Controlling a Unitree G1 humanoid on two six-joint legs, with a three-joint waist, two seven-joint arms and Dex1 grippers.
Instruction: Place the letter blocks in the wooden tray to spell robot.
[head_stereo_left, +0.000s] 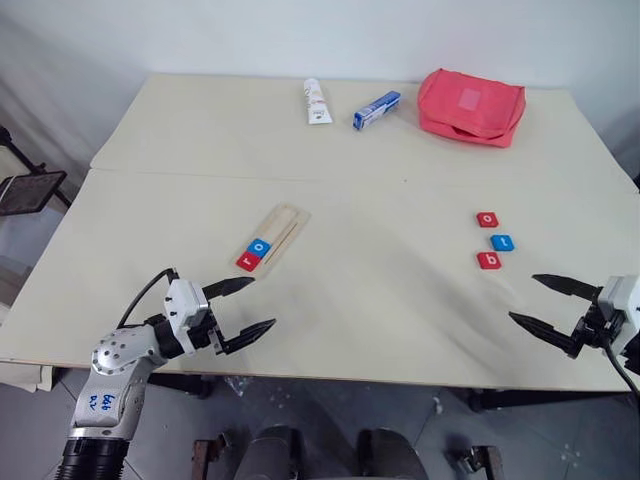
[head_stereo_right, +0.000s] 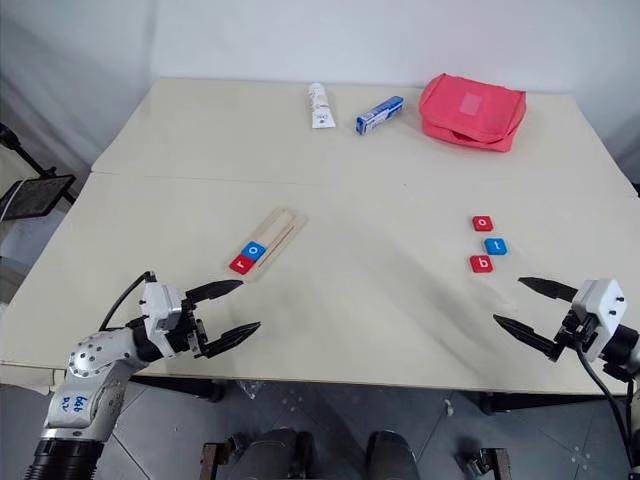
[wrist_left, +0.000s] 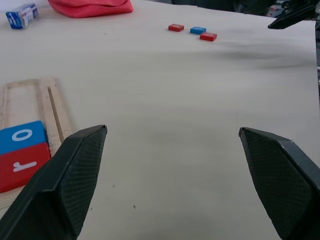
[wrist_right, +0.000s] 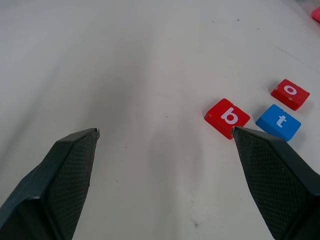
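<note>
Nearest, the left gripper and right gripper gape wide, holding nothing. The wooden tray, at ten o'clock from centre, runs from seven toward one o'clock, with red r and blue o at its near end. At three o'clock lie red b, blue t and red o.

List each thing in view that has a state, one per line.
wooden tray: two tiles in, rest unfilled
red r: in tray
blue o: in tray, beside r
red b: loose on table
blue t: loose
red o: loose
left gripper: open
right gripper: open
red pouch: zipped
</note>
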